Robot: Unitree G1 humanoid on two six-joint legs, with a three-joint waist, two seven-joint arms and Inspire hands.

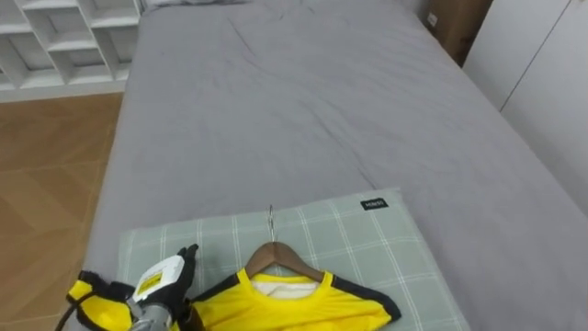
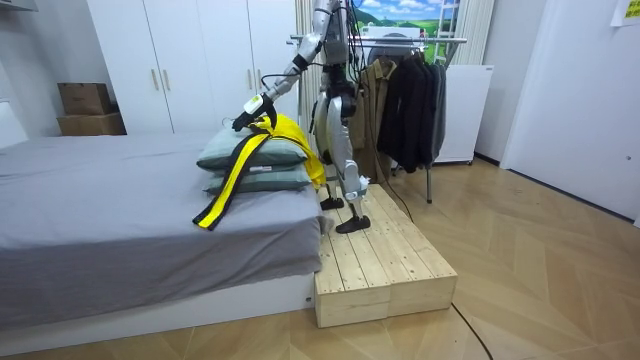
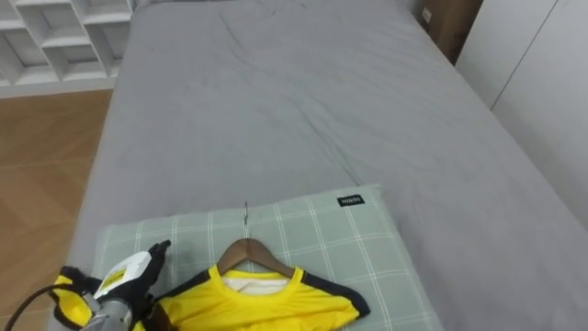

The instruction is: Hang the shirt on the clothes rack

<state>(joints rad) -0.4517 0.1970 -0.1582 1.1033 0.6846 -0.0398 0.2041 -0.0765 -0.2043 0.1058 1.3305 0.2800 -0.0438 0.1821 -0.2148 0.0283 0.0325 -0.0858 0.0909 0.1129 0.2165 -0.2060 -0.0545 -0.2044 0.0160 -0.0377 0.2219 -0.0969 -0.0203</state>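
one yellow jersey with black trim (image 1: 285, 313), one wooden hanger with a metal hook (image 1: 274, 250), two stacked pale green checked pillows (image 2: 215, 153), one grey bed (image 1: 322, 101), two brown cardboard boxes (image 2: 85, 100), one metal clothes rack (image 2: 440, 40).

Grey bed (image 1: 322, 110); green checked pillows (image 1: 367, 239) stacked at near end.

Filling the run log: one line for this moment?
shirt on hanger, flat on pillow, on bed | left hand at sleeve, grip unclear | rack behind robot | not hung yet
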